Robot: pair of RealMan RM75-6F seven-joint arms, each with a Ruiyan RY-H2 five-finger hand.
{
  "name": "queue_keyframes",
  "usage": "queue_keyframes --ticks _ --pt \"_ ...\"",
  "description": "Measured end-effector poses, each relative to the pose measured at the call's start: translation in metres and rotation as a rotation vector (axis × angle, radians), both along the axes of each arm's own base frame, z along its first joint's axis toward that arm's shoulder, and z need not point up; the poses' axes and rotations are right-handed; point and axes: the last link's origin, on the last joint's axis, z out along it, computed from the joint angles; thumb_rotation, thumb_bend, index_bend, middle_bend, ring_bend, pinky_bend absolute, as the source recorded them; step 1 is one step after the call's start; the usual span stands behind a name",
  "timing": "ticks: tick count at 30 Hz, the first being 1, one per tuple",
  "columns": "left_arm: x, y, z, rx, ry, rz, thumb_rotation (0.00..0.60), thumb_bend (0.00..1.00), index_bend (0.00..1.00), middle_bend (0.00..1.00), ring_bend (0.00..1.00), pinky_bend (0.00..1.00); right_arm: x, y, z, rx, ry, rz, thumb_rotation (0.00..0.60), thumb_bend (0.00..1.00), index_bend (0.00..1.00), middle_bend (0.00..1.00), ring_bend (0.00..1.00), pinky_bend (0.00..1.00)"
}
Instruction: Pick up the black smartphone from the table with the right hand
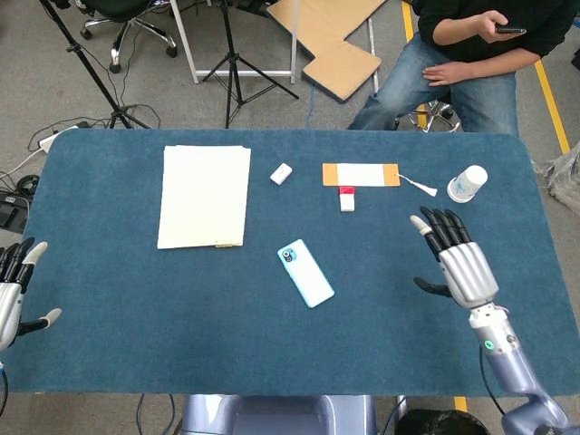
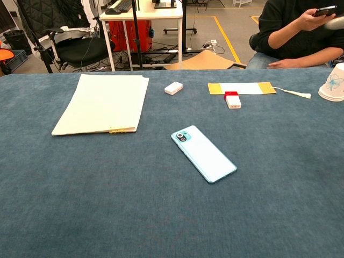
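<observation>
The only smartphone [image 1: 306, 273] on the blue table shows a light blue back with its camera up. It lies flat near the table's middle, also plain in the chest view [image 2: 204, 153]. My right hand [image 1: 453, 258] hovers well to the phone's right with its fingers spread and nothing in it, its back facing the head camera. Nothing touches the phone. My left hand [image 1: 14, 290] hangs off the table's left edge, fingers apart and empty. The chest view does not clearly show either hand.
A stack of paper [image 1: 205, 194] lies at the left rear. A small white box [image 1: 281, 173], an orange-and-white tag [image 1: 361, 174], a red-and-white piece [image 1: 347, 198] and a paper cup [image 1: 467, 183] sit along the back. A person [image 1: 462, 54] sits beyond the far edge.
</observation>
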Motion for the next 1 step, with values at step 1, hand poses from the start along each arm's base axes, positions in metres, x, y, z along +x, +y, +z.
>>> queue_keyframes --ticks 1 --pt "0.0 -0.0003 0.0001 0.0 0.0 -0.003 0.6 0.0 0.0 0.0 0.0 0.0 -0.0074 0.0126 0.006 -0.028 0.02 -0.027 0.6 0.0 0.07 0.0 0.0 0.0"
